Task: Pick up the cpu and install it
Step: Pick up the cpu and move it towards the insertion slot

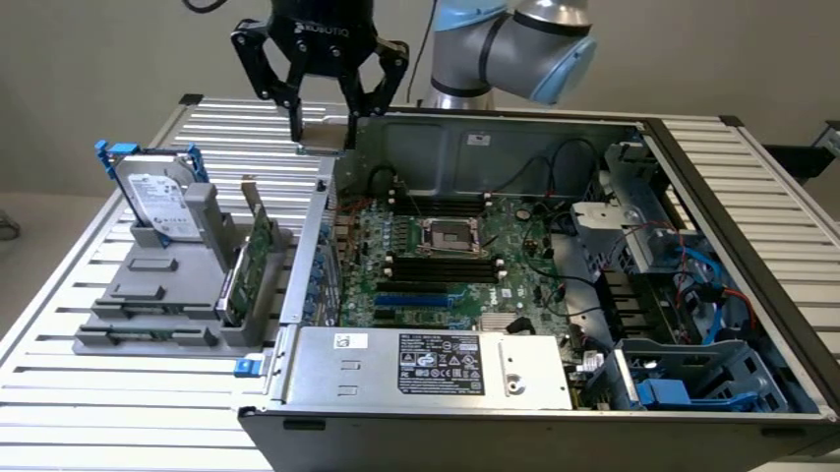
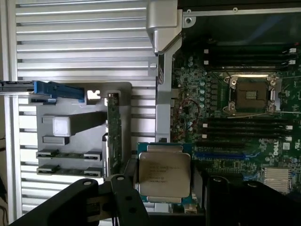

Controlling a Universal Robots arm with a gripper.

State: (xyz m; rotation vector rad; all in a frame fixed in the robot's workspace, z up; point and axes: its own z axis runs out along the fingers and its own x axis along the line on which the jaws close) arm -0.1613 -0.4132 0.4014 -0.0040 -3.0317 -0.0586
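The cpu (image 2: 163, 173), a flat square chip with a silver-grey top and pale rim, sits level between the two black fingers (image 2: 123, 190) of my gripper (image 2: 164, 188), which is shut on it. In the exterior view my gripper (image 1: 325, 135) hangs above the far corner of the open computer case (image 1: 525, 120), on the exterior view's left side. The empty cpu socket (image 1: 447, 236) lies on the green motherboard inside the case, well apart from the gripper. Seen from the wrist, the socket (image 2: 250, 94) stands open with its metal frame around it.
A grey holder (image 1: 157, 295) on the slatted table carries a silver hard drive (image 1: 164, 206) with blue brackets and an upright green circuit card (image 1: 250, 261). Inside the case are memory slots, cables, a power supply (image 1: 434, 364) and blue drive bays (image 1: 683, 379).
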